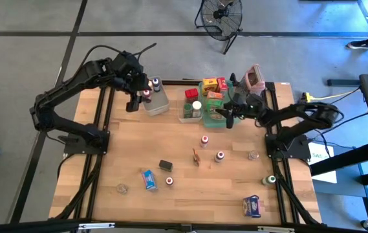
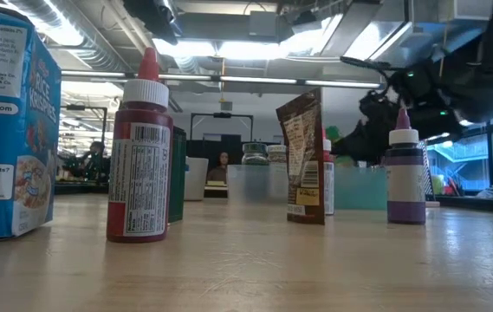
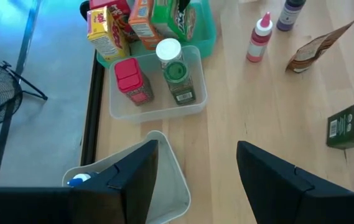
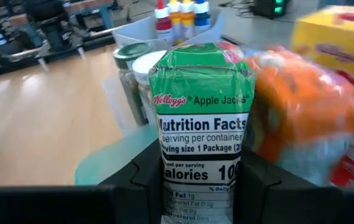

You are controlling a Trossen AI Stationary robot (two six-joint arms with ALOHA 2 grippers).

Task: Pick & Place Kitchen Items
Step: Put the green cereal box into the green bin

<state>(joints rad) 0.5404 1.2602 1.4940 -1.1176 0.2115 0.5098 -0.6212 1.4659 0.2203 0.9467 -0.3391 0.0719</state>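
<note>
My right gripper (image 4: 201,186) is shut on a green Apple Jacks box (image 4: 201,112) at the near end of the teal tray (image 1: 204,123), beside an orange packet (image 4: 301,118) and a yellow box (image 4: 341,40). My left gripper (image 3: 195,180) hangs open above the near corner of a clear bin (image 3: 170,186) that holds small bottles (image 1: 156,83); nothing is between its fingers. A second clear bin (image 3: 122,109) holds a red jar (image 3: 130,81) and a green jar (image 3: 178,74), both upright. More kitchen items lie loose on the table. My right gripper pinches the green box's two broad faces (image 4: 164,168) between its two fingers (image 4: 254,180), low on the box. The fingers come nearly level from the table's right side. The box stands upright with its printed narrow side toward the wrist; the gripper hides its bottom.
Loose on the wood: four small bottles (image 1: 204,140) (image 1: 220,156), a brown packet (image 1: 197,156), a dark box (image 1: 165,165), a blue box (image 1: 149,179) and a purple box (image 1: 253,206). A pink-rimmed container (image 1: 255,77) stands behind the tray. Bare wood lies at the table's near left.
</note>
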